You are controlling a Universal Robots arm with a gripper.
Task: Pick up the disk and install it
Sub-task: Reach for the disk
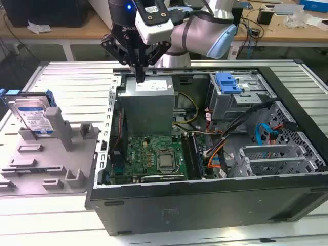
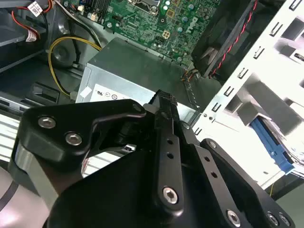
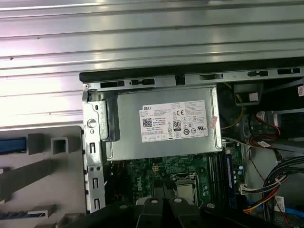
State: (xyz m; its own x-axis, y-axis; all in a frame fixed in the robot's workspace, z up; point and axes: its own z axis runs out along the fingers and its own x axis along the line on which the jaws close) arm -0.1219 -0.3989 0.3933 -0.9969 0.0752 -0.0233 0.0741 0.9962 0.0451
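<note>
Now we see the black metal gripper, jaws pressed together and empty, pointing straight down over the grey boxy power supply; the silver, blue-framed disk stands propped in a grey plastic fixture, well apart.

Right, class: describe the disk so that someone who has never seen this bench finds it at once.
Find the open computer case; on the exterior view's left of it sits a grey moulded holder. At the holder's far end from the case, the disk stands on edge. Its silver face, white and blue label and blue frame set it apart from the plain grey blocks.
</note>
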